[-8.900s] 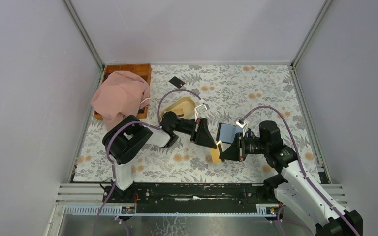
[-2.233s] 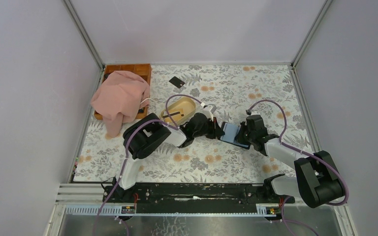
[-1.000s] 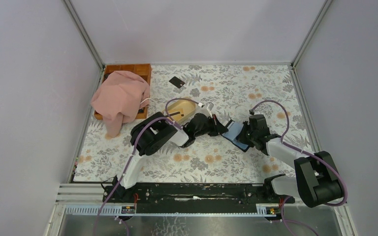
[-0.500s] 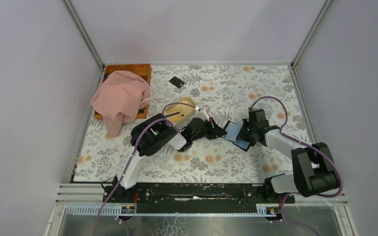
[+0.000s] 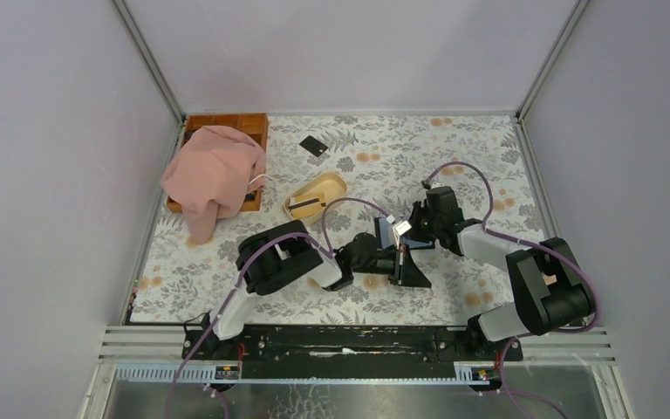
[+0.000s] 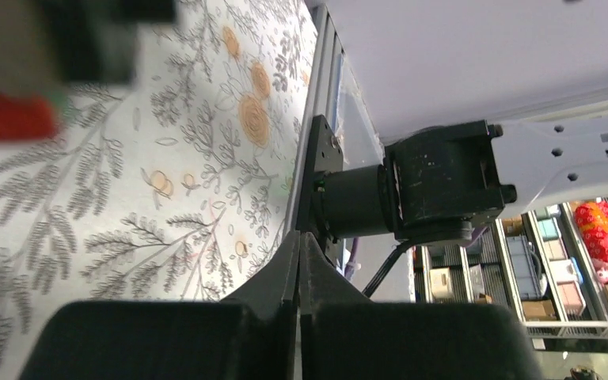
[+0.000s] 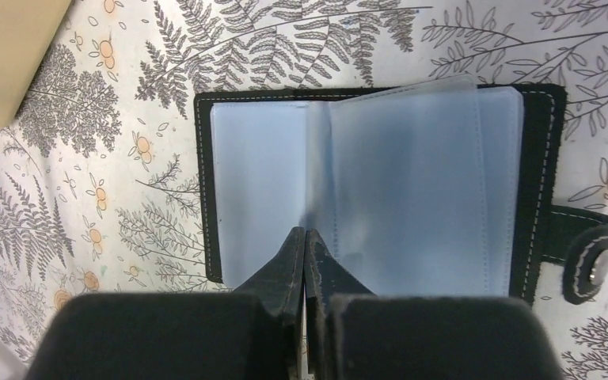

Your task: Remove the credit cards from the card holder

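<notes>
Pink cloth (image 5: 212,175) over wooden tray (image 5: 249,125), beige dish (image 5: 331,183)

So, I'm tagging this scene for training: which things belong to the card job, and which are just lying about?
Job: card holder, opened; credit cards, one loose, at least two in the beige dish.
Lying about: pink cloth, wooden tray.

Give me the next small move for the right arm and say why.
Probably nudge the shut right fingers sideways to flip the loose clear sleeve over. The card holder lies open on the table, the sleeves showing look empty, and the fingertips sit at their near edge by the fold, so any remaining card would be under a leaf not yet turned.
</notes>
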{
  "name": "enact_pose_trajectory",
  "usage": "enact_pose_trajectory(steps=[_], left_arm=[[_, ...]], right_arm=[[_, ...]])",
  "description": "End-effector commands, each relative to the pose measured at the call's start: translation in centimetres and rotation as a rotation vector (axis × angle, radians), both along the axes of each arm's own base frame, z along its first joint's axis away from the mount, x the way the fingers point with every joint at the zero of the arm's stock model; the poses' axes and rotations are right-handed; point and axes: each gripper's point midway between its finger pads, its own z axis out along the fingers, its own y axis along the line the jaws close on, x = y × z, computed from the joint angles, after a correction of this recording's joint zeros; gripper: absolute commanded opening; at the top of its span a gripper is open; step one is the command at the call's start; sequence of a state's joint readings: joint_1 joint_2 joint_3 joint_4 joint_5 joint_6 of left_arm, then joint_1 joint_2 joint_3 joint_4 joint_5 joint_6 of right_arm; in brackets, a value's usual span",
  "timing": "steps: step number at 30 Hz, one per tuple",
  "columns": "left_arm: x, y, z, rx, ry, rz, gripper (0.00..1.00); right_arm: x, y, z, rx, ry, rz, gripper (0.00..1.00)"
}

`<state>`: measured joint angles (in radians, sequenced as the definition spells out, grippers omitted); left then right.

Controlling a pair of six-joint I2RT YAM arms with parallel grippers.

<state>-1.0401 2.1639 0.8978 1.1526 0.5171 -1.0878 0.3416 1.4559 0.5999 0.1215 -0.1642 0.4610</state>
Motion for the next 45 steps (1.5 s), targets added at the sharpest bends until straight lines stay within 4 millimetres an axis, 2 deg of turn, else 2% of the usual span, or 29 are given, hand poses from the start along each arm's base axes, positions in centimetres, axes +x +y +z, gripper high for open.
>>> enact_pose_trajectory(steps=[1,4,5,7,11,14,16,20,24,28,31,36,41,45], left_arm=[[1.4,0.5,3.5,-0.106,-0.05,0.006,0.0],[2.7,2.1,4.5,-0.121,-0.074,0.06,0.0],[3.8,3.1,4.6,-0.11,-0.083,0.09,0.0],[5.5,4.8,5.2,-0.106,-0.106,0.142,0.01],[9.5,8.1,6.0,-0.044,-0.169,0.276,0.13],[12.1,9.6,4.8,0.083,-0.204,0.37,0.27],[13.4,10.3,3.7,0.177,-0.229,0.426,0.33],[14.4,10.8,1.1,0.347,-0.236,0.49,0.31],[14.6,10.5,-0.6,0.486,-0.253,0.543,0.26],[14.6,10.5,-2.2,0.539,-0.203,0.568,0.26],[15.0,11.4,-3.0,0.573,-0.181,0.615,0.25],[15.1,12.2,-3.0,0.589,-0.166,0.648,0.26],[14.9,11.4,-3.6,0.574,-0.15,0.604,0.26],[14.7,10.8,-4.5,0.575,-0.128,0.578,0.18]], right_arm=[[1.4,0.6,1.5,0.015,-0.069,-0.005,0.0],[1.2,0.0,2.2,-0.01,-0.088,-0.016,0.0],[1.2,-0.1,2.7,-0.014,-0.102,-0.019,0.0],[1.3,-0.5,3.8,-0.025,-0.134,-0.027,0.06],[1.4,-1.5,5.4,-0.058,-0.189,-0.047,0.22],[1.6,-1.6,5.5,-0.077,-0.192,-0.037,0.25],[1.6,-1.4,4.9,-0.076,-0.175,-0.027,0.21],[1.9,-0.7,3.5,-0.061,-0.141,-0.009,0.07],[1.9,-0.5,2.5,-0.06,-0.118,-0.001,0.01],[2.0,-0.4,2.0,-0.067,-0.108,0.001,0.01],[1.9,-0.5,1.6,-0.069,-0.098,0.001,0.01],[1.8,-0.4,1.0,-0.066,-0.085,0.002,0.01],[1.7,-0.2,0.8,-0.055,-0.08,0.009,0.01],[1.5,-0.2,0.6,-0.058,-0.073,0.009,0.0]])
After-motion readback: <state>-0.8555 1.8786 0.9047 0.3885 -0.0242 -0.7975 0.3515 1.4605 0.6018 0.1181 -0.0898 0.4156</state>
